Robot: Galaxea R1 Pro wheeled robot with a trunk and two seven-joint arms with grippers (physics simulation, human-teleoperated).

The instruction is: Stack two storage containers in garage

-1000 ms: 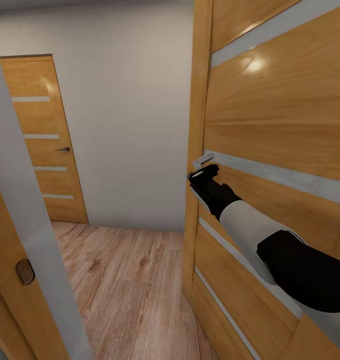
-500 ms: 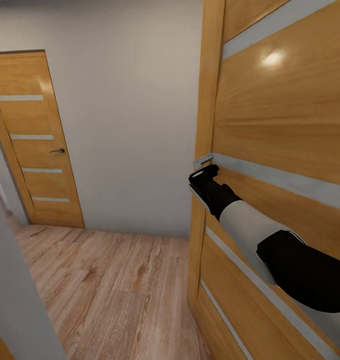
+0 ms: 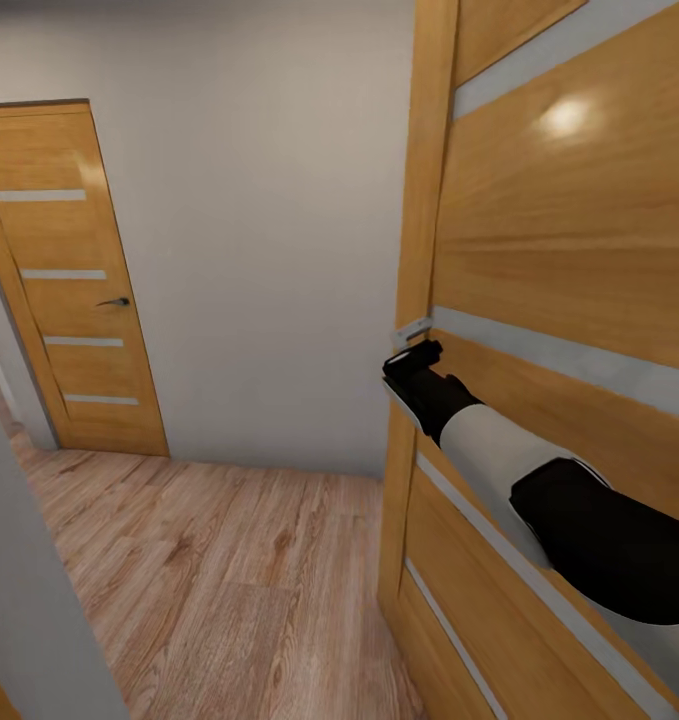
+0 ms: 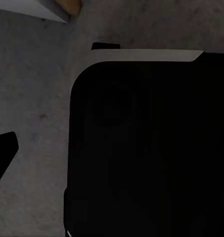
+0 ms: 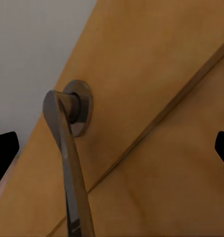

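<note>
The storage containers are out of view. My right gripper (image 3: 411,360) reaches out to the lever handle (image 5: 67,148) of an open wooden door (image 3: 559,250). In the right wrist view its fingertips (image 5: 3,153) sit far apart at both sides of the picture. The gripper is open, with the handle between the fingers and untouched. In the left wrist view one dark fingertip (image 4: 3,153) of my left gripper stands wide out over a rough grey floor (image 4: 37,98), beside my own dark body (image 4: 151,148).
A hallway with light wood planks (image 3: 229,560) lies ahead, ending at a white wall (image 3: 269,250). A second, shut wooden door (image 3: 69,280) stands at the far left. A grey door frame edge (image 3: 29,600) is close at the near left.
The camera has moved, so the near grey frame has slid off to the left and more hallway shows. The open door's edge sits further right. My right gripper stays at the handle.
</note>
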